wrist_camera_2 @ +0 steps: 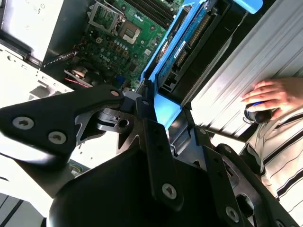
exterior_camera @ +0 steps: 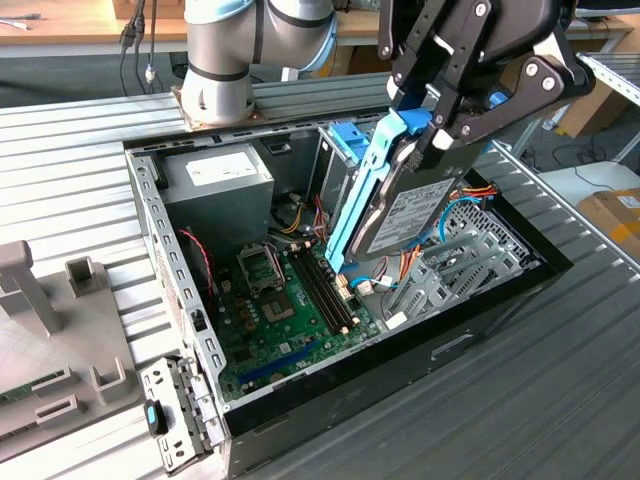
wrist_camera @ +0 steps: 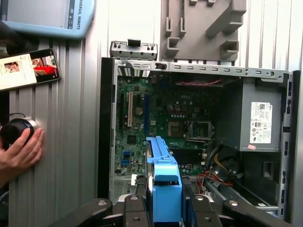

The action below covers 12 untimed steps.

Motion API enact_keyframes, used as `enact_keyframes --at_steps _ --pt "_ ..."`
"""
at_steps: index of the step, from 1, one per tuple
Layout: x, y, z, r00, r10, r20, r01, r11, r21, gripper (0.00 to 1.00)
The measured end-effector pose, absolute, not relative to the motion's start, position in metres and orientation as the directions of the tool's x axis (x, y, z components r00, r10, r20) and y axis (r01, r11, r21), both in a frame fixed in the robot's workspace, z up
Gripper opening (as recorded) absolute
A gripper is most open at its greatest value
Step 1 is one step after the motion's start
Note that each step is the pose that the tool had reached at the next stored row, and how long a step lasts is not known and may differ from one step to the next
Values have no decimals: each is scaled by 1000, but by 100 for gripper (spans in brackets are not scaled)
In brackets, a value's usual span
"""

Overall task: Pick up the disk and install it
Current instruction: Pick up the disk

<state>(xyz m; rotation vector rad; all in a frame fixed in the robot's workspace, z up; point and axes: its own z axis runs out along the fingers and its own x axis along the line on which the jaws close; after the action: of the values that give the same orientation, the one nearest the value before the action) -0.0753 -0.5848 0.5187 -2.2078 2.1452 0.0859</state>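
The disk point(exterior_camera: 405, 215), a grey drive in a bright blue carrier frame, hangs tilted on edge above the open computer case point(exterior_camera: 400, 362). Its lower end is over the motherboard point(exterior_camera: 290, 300), close to the metal drive cage point(exterior_camera: 470, 255). My gripper point(exterior_camera: 425, 125) is shut on the disk's upper end, with black fingers on both sides of the blue frame. In the second wrist view the disk point(wrist_camera_2: 182, 47) extends away from my gripper point(wrist_camera_2: 163, 111) toward the case. In the first wrist view the blue carrier point(wrist_camera: 163, 187) sits between the fingers of my gripper point(wrist_camera: 163, 210).
The case holds a grey power supply point(exterior_camera: 215, 175), cables and a blue clip point(exterior_camera: 345, 135) on the tall cage. A grey fixture point(exterior_camera: 50, 330) lies at the exterior view's left. A person's hand point(wrist_camera: 19, 151) rests on a black knob beside a phone point(wrist_camera: 28, 68).
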Motion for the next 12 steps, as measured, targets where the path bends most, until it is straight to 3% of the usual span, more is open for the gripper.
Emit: enact_keyframes --at_steps 12 --pt "-41 -586 517 44 -996 -82 -999 -42 -23 37"
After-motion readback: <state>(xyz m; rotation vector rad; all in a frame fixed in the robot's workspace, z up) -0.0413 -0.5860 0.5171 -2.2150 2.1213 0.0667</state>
